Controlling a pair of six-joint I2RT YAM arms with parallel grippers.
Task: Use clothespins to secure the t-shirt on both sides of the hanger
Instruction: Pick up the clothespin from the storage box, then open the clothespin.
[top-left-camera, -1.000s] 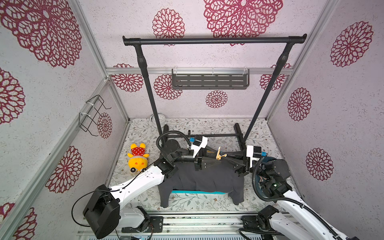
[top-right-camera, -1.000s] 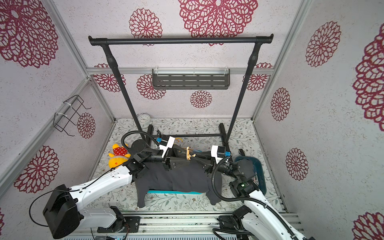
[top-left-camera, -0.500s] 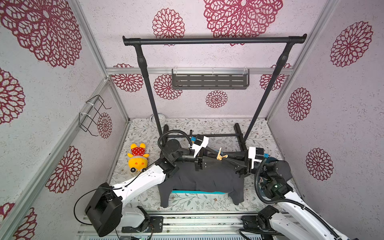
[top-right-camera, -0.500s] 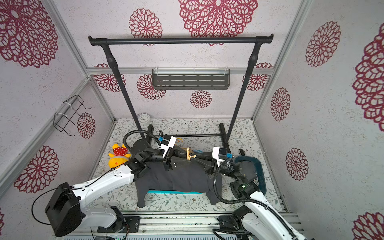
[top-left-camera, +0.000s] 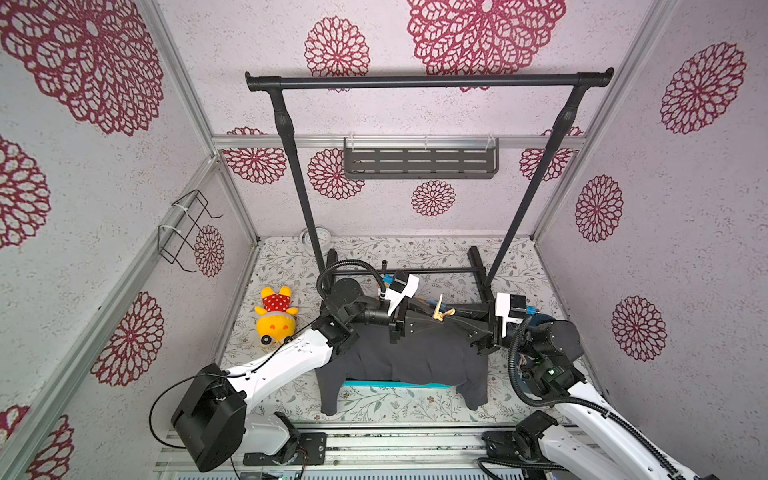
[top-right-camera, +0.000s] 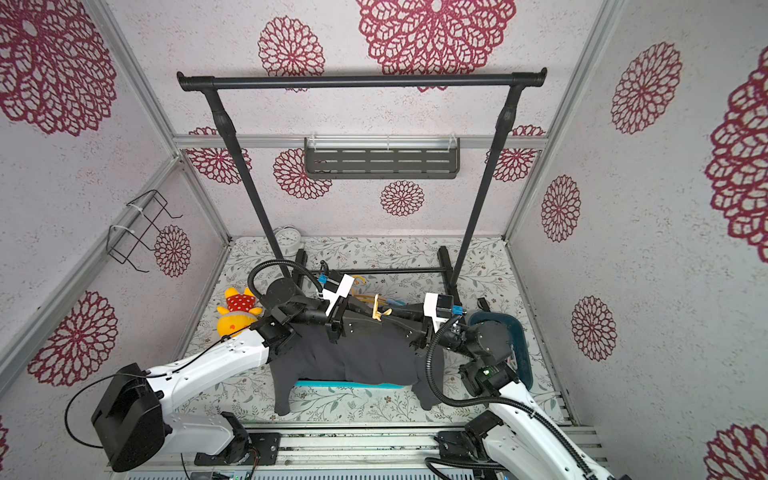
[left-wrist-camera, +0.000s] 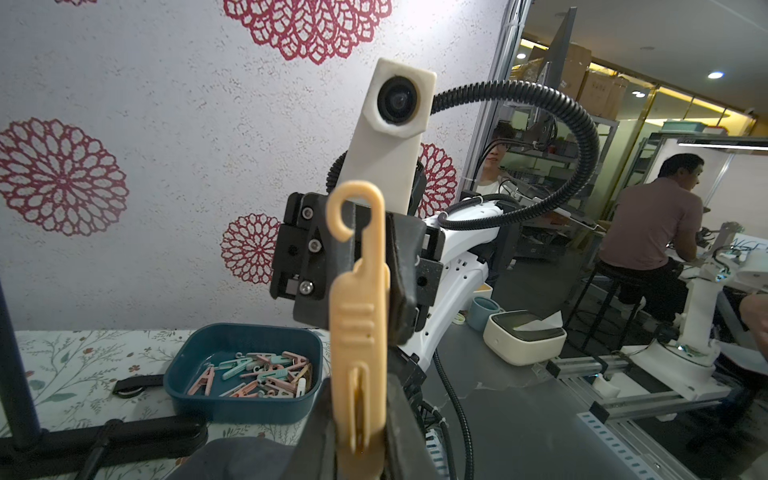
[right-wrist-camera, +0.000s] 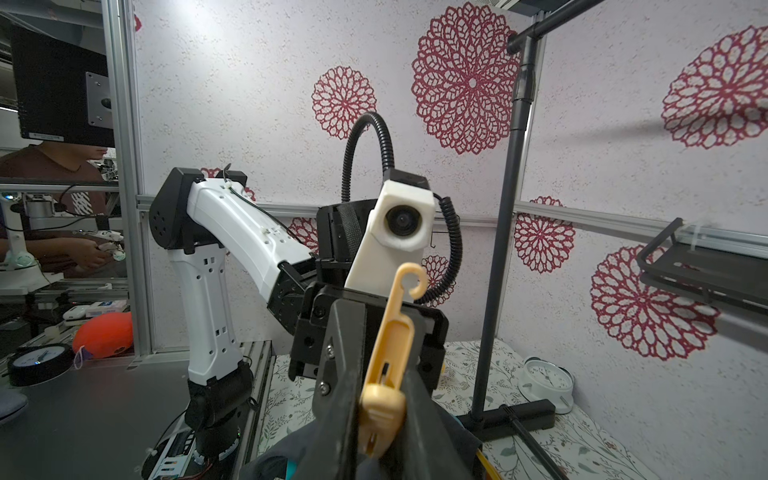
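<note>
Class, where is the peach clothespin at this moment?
In both top views the peach clothespin sits mid-scene between the tips of the left pincer and right pincer, high above the dark t-shirt, in front of the garment rack base.

No legible text anywhere

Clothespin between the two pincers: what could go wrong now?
1. The left pincer and the right pincer both seem to pinch the same clothespin. If they tug apart, it might twist or pop out.
2. It sits above the dark t-shirt, so a dropped pin could land in the folds and be hard to grab.
</note>
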